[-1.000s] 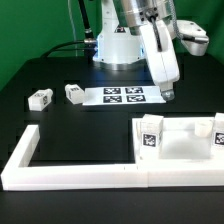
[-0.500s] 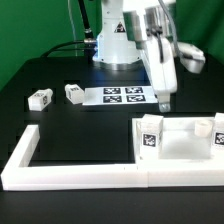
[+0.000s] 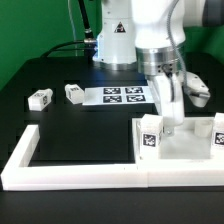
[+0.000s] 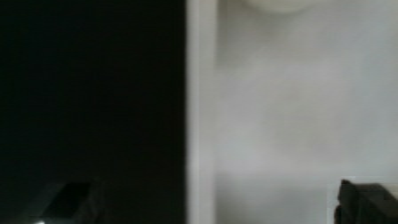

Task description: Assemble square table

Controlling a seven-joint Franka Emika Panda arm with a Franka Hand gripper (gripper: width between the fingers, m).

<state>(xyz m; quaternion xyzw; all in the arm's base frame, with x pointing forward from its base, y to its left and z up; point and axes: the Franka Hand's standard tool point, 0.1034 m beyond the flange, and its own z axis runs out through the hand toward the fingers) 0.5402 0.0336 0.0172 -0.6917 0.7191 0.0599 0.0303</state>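
The square table's white slab [image 3: 190, 146] lies at the exterior view's right, inside the border wall. Two tagged white legs [image 3: 150, 137] [image 3: 219, 135] stand at its corners. Two more tagged legs [image 3: 40, 98] [image 3: 75, 92] lie loose on the black table at the left. My gripper [image 3: 172, 127] hangs low over the slab's far edge, open and holding nothing. In the wrist view the slab [image 4: 294, 110] fills one half and the black table the other. The gripper [image 4: 217, 205] straddles the slab's edge, one dark fingertip [image 4: 68, 205] over the black and the other [image 4: 366, 200] over the white.
The marker board [image 3: 125, 96] lies flat behind the slab, near the arm's base. A long white L-shaped border wall [image 3: 80, 172] runs along the front and up the left side. Cables trail at the back left.
The arm has swung from above the marker board's right end toward the slab and dropped lower. The jaws stay open and the parts have not moved.
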